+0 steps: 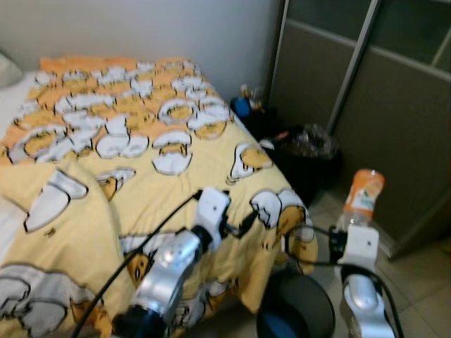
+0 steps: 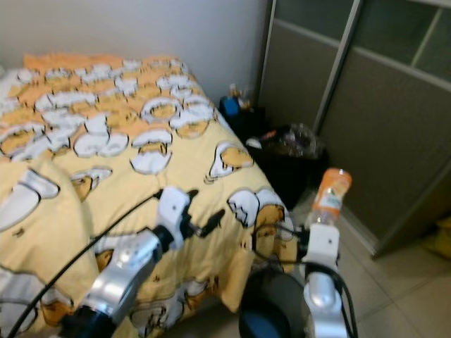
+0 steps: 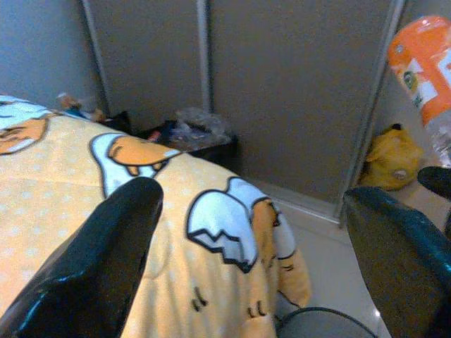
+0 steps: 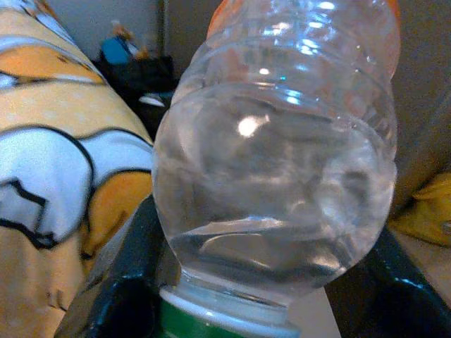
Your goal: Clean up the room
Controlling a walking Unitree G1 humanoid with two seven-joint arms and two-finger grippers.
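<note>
A clear plastic bottle (image 1: 363, 191) with an orange label stands upside down, its green cap (image 4: 211, 320) lowest, in my right gripper (image 1: 350, 227). That gripper is shut on the bottle's neck end, a black finger (image 4: 116, 285) on each side, and holds it above the tiled floor off the bed's corner. A round dark bin (image 1: 313, 292) with blue inside sits on the floor just left of and below the bottle. My left gripper (image 1: 245, 224) hovers open over the bed's edge, its fingers (image 3: 106, 260) wide apart with nothing between them.
The bed with a yellow egg-print duvet (image 1: 141, 162) takes up the left. A black bag of rubbish (image 1: 306, 151) and a blue object (image 1: 242, 105) lie between the bed and the grey sliding doors (image 1: 394, 105). A yellow bag (image 3: 391, 158) lies by the doors.
</note>
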